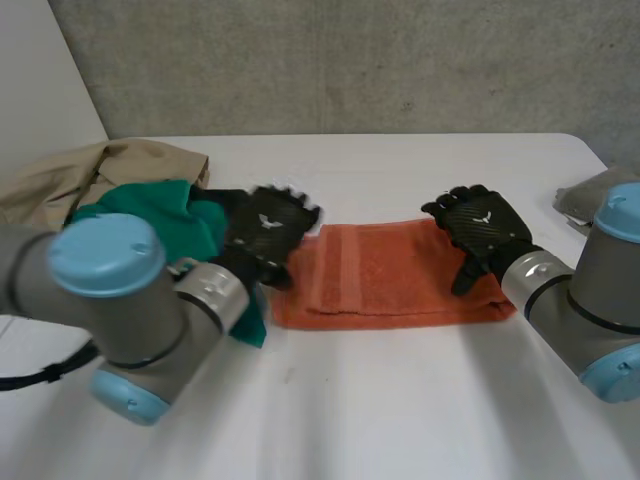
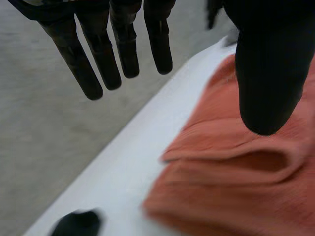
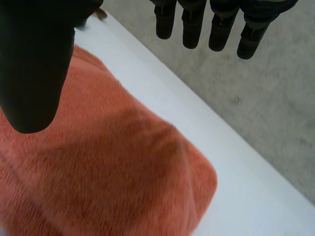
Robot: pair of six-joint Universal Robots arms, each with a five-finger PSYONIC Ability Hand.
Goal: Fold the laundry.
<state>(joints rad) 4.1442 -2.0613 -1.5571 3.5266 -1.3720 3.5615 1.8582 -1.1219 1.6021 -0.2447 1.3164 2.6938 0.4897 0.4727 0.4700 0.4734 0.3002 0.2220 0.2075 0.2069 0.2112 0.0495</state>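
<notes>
At table centre, head view: folded orange terry towel [image 1: 390, 275] lies flat on white table [image 1: 400, 400]; black left hand [image 1: 268, 232] at its left end, black right hand [image 1: 482, 232] over its right end.
Beside left arm: crumpled green cloth [image 1: 165, 215] against beige garment [image 1: 90, 170], both unfolded.
Left wrist view: fingers [image 2: 98, 64] straight and spread, thumb above the towel's layered edge; nothing held.
Right wrist view: fingers [image 3: 221, 29] straight, well off the thumb, above the towel's rounded corner; nothing held.
Step, judged: towel's fold looks incomplete.
Next move calls for: bringing the left hand onto the towel's left end, the right hand staying at its right end.

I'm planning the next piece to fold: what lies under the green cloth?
A beige garment shows beneath the far edge of the green cloth and spreads behind it. The left arm covers the cloth's near side, so what lies under that part cannot be seen.
</notes>
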